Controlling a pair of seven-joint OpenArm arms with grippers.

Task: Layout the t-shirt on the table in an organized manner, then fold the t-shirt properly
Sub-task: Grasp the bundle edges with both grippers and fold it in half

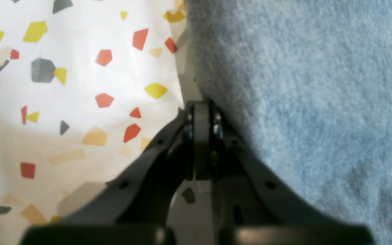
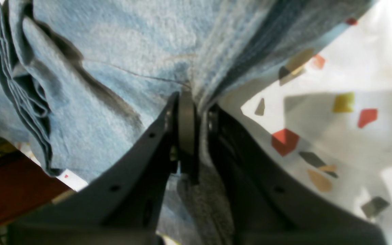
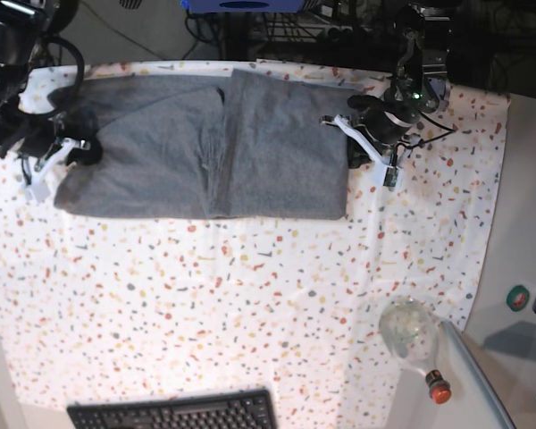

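The grey t-shirt (image 3: 205, 152) lies flat across the far part of the speckled table (image 3: 250, 295), with one layer folded over along a vertical crease near its middle. My left gripper (image 1: 201, 109) is shut right at the t-shirt's (image 1: 301, 102) edge, low over the table (image 1: 80, 85). I cannot tell whether it pinches any cloth. In the base view the left gripper (image 3: 359, 150) sits at the shirt's right edge. My right gripper (image 2: 196, 112) is shut on a bunched fold of the t-shirt (image 2: 114, 51), with cloth running down between its fingers. That gripper (image 3: 82, 150) is at the shirt's left end.
A black keyboard (image 3: 174, 413) lies at the near edge. A clear bottle (image 3: 415, 344) with a red cap rests at the near right, beside the plain white side counter (image 3: 518, 223). Cables and equipment stand behind the far edge.
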